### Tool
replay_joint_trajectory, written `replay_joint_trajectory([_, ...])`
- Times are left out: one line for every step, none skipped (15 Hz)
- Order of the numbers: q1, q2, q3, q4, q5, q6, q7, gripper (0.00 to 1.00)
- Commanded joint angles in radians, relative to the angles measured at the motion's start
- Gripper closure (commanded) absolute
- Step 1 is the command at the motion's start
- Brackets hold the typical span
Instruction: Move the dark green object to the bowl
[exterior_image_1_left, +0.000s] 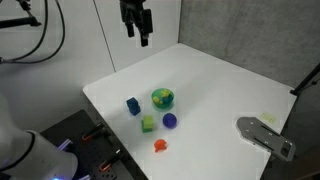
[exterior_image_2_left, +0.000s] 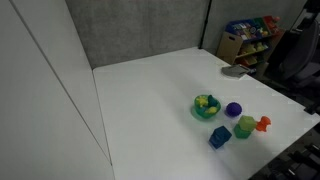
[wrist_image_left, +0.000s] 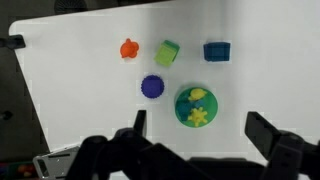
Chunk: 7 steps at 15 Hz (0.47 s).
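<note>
My gripper (exterior_image_1_left: 137, 38) hangs high over the white table (exterior_image_1_left: 230, 85), touching nothing. In the wrist view its fingers (wrist_image_left: 138, 125) stand wide apart with nothing between them.

The dark green object (wrist_image_left: 216, 51) lies well apart from the gripper, on the table beyond the bowl (wrist_image_left: 195, 107). It is at the far right end of the toy row in the wrist view. It looks teal there and bluer in both exterior views. In an exterior view the dark green object (exterior_image_1_left: 133, 105) sits just beside the bowl (exterior_image_1_left: 162, 97), on the side nearer the table's left corner, and I see a small gap between them.

By my count:
- One dark block.
- One bowl, with yellowish pieces inside.
- One purple ball (wrist_image_left: 152, 87), next to the bowl.
- One lime cube (wrist_image_left: 167, 52), between the dark block and the orange toy.
- One orange toy (wrist_image_left: 129, 48).

In an exterior view the orange toy (exterior_image_1_left: 160, 145) is the closest of them to the near edge. One grey metal piece (exterior_image_1_left: 265, 135) lies at the right edge, well apart from the toys.
</note>
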Motion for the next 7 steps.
replay_joint_trajectory([-0.019, -0.019, 0.007, 0.034, 0.037, -0.062, -0.058, 0.0])
replay_joint_trajectory([-0.02, -0.02, 0.008, 0.037, 0.037, -0.067, -0.06, 0.0])
replay_joint_trajectory([-0.022, -0.024, 0.012, 0.027, 0.026, -0.064, -0.062, 0.0])
replay_joint_trajectory([-0.024, -0.021, 0.02, 0.016, 0.024, -0.042, -0.035, 0.0])
replay_joint_trajectory([-0.024, -0.021, 0.02, 0.016, 0.024, -0.043, -0.038, 0.0])
replay_joint_trajectory([-0.024, -0.021, 0.019, 0.016, 0.024, -0.043, -0.039, 0.0])
replay_joint_trajectory([-0.024, -0.021, 0.019, 0.016, 0.024, -0.044, -0.039, 0.0])
